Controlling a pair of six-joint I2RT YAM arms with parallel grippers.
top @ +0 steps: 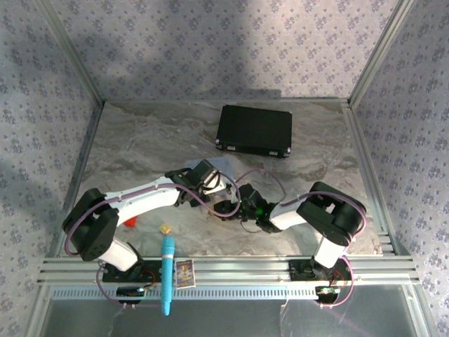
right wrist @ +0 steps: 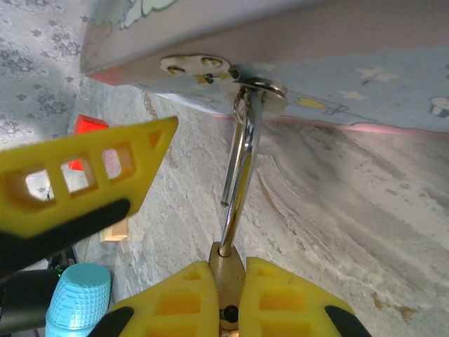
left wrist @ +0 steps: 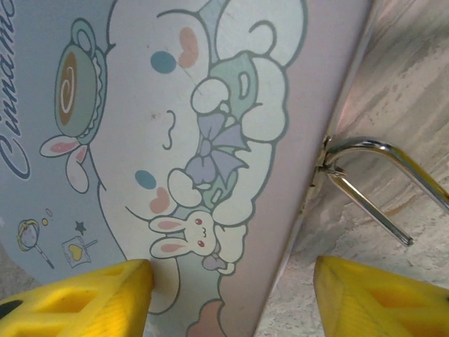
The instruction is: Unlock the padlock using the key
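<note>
Brass padlock [right wrist: 229, 261] body pinched tight between yellow fingers [right wrist: 287, 298] of right claw [right wrist: 230, 281], over grey marbled table [right wrist: 365, 232]; silver shackle [right wrist: 240, 175] runs up into hasp on edge of pastel cartoon tin [left wrist: 140, 140]. Left claw [left wrist: 231, 270] spread wide, one finger over tin lid, other beyond its edge above the table. Black case [top: 254, 130] lies well apart at far side of table

Small brass padlock [right wrist: 226, 270] between the right jaws, silver shackle [right wrist: 242, 151] through the hasp [right wrist: 263, 89] of the tin [right wrist: 365, 77], one leg free.
</note>
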